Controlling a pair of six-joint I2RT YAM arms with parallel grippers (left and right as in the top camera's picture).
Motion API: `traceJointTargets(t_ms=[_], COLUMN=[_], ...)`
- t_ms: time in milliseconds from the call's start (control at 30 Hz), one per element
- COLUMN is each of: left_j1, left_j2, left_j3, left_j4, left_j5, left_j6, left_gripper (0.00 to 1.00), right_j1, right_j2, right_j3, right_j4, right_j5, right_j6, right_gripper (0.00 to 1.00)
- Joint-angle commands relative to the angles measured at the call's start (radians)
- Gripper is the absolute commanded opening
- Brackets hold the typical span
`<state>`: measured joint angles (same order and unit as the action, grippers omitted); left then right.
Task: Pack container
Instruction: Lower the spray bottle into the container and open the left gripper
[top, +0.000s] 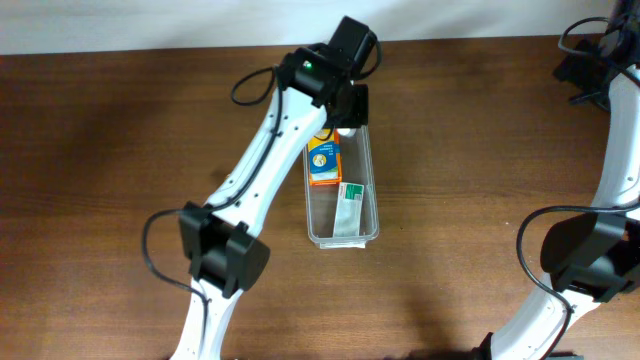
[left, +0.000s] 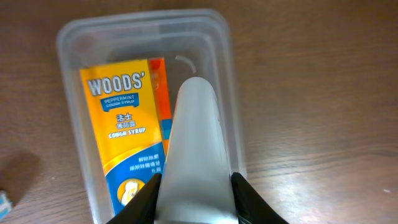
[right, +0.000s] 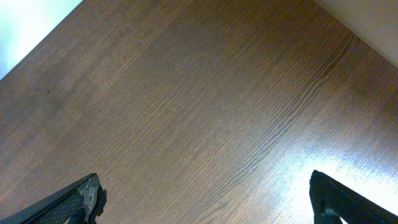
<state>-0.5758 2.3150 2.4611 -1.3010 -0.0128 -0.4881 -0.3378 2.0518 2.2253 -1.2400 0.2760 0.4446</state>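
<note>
Container sits just 3 o'clock of table centre, long axis running 12 to 6. Your left gripper is clamped on a plain white tube over the bin's 12 o'clock end. At the tube's 7 o'clock lies an orange box reading "WOODS' PEPPERMINT COUGH SYRUP", with Chinese characters below. White-and-green box lies at the 6 o'clock end, print unreadable. Your right gripper gapes wide, holding nothing, over the wooden table.

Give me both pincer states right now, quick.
Left pincer: closed on a pale tube-like item, over the container.
Right pincer: open, holding nothing, above the table.
</note>
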Motion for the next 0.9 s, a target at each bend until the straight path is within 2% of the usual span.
traceJointTargets(t_ms=[0,267,300,400,867], left_j1=[-0.003,-0.005,-0.005,-0.005,-0.005], left_j2=[0.048,0.09,0.095,0.109,0.126], left_j3=[-0.006,-0.006,-0.006,-0.006,-0.006], left_j4=[-0.001,0.0,0.0,-0.001,0.039], left_j5=[-0.008,-0.003,-0.003,-0.003,-0.011], left_j6=[-0.02,-0.02,-0.02,-0.02,-0.019], left_gripper=[0.28,0.29,0.32,0.33,0.32], right_j1=[0.004,0.004,0.004,0.004,0.004], right_j2=[0.003,0.003,0.003,0.003,0.003], right_j3=[-0.002,-0.002,-0.002,-0.002,-0.002], right_j4=[0.003,0.003,0.003,0.003,0.003], right_j5=[0.013,0.013,0.013,0.013,0.013], right_j6=[0.0,0.001,0.001,0.0,0.001], right_gripper=[0.98,0.98,0.98,0.98,0.98])
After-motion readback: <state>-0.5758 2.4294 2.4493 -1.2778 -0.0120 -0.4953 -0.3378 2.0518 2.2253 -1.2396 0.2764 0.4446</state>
